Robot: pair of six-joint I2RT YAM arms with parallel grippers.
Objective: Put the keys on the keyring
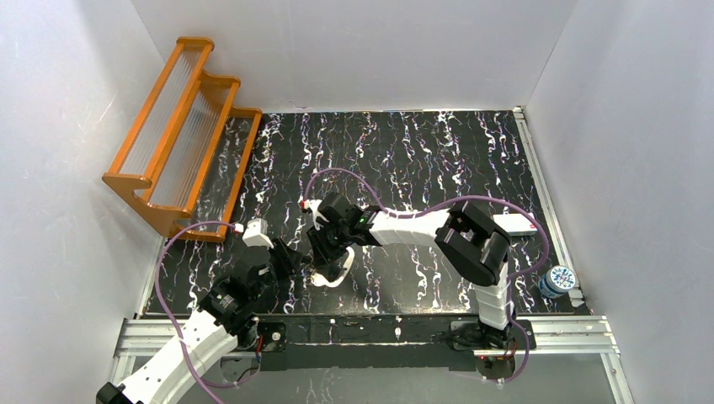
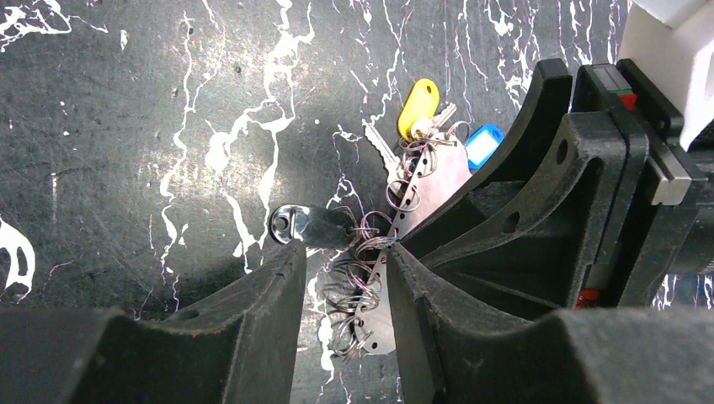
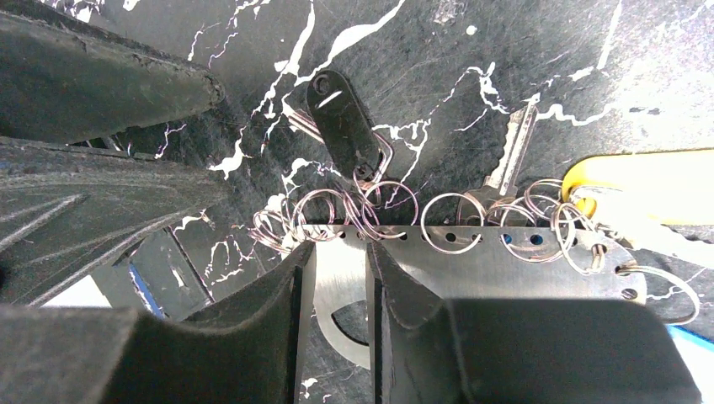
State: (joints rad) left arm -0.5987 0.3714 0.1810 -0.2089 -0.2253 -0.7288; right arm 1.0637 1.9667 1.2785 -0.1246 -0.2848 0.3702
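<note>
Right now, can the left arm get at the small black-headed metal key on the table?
Probably yes. The small black-headed metal key lies uncovered just beyond the fingertips of the left hand; the right hand sits across the flat silver keyring plate, clear of it.

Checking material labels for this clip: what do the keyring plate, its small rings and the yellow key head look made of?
Keyring plate: bare metal, likely steel, with a brushed grey sheen and punched holes. Small rings: thin bright wire, metal, glinting. Yellow key head: probably plastic, smooth, glossy and evenly coloured.
</note>
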